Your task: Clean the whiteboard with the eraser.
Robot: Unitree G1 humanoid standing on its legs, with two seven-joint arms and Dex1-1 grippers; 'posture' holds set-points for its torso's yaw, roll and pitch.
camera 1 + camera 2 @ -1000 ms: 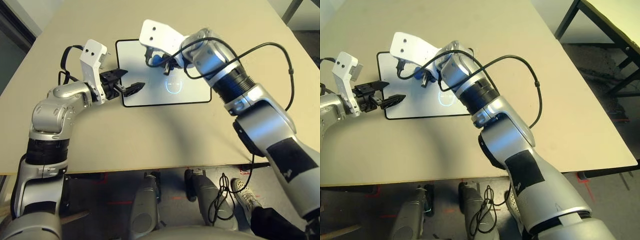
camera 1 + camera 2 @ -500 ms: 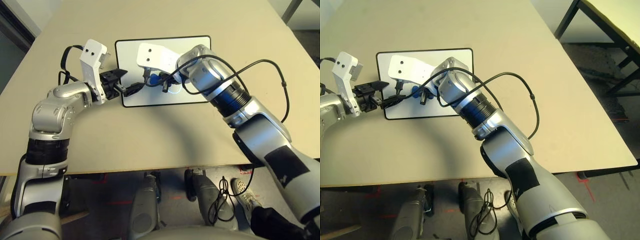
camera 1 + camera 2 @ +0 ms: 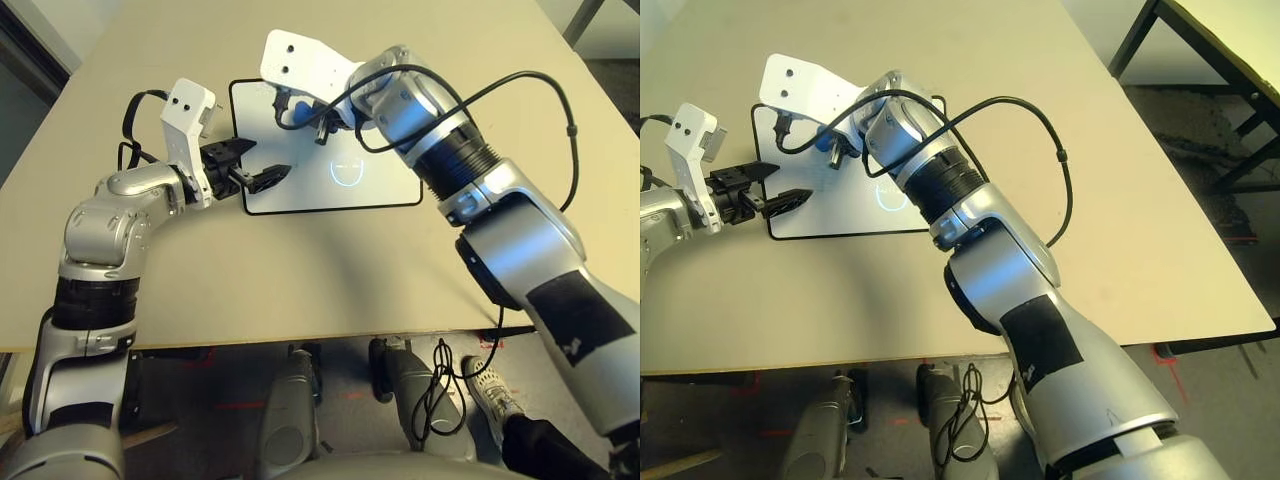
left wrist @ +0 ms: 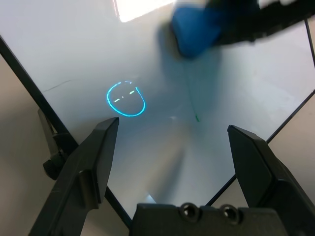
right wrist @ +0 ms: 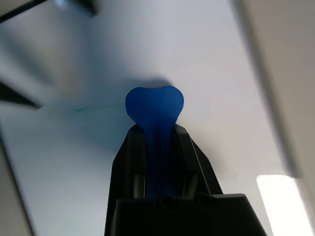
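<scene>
The whiteboard (image 3: 385, 185) lies flat on the beige table, with a small cyan face reflected near its middle. My right gripper (image 5: 155, 135) is shut on the blue eraser (image 5: 154, 105), whose end sticks out past the fingertips and hovers over the far left part of the board. A faint green line (image 4: 192, 103) runs across the board close to the eraser (image 4: 194, 32). My left gripper (image 3: 262, 160) hovers open over the board's left edge, with nothing between its fingers.
A black cable (image 3: 560, 110) loops from my right forearm over the table's right side. Bare tabletop (image 3: 300, 270) stretches from the board to the near edge. A dark-legged second table (image 3: 1200, 30) stands off to the right.
My right gripper moved the eraser a short way toward me above the board, then back to its far left part. The left arm has stayed still.
</scene>
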